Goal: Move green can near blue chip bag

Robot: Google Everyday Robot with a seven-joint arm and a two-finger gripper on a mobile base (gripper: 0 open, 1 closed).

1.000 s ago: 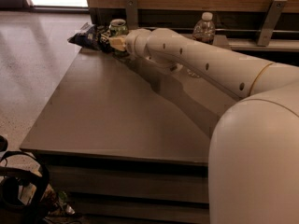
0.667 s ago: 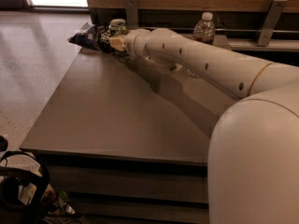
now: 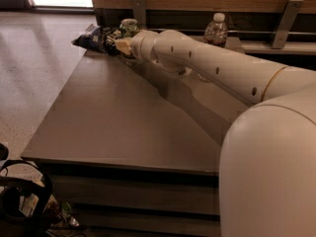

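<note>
Arm's gripper (image 3: 122, 45) sits just beside wrinkled dark-blue glossy chip bag (image 3: 94, 37), w/ small green soda can (image 3: 129, 25) right behind; grip state: can't tell.

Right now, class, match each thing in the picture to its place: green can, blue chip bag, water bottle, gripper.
Column 1
1. green can
2. blue chip bag
3. water bottle
4. gripper

Column 2
A. leftmost, at the far corner of the table
B. far side, behind the white arm
C. at the arm's end, beside the bag
D. just behind the gripper, right of the bag

Pairs: 1-D, 2-A, 3-B, 4-C
</note>
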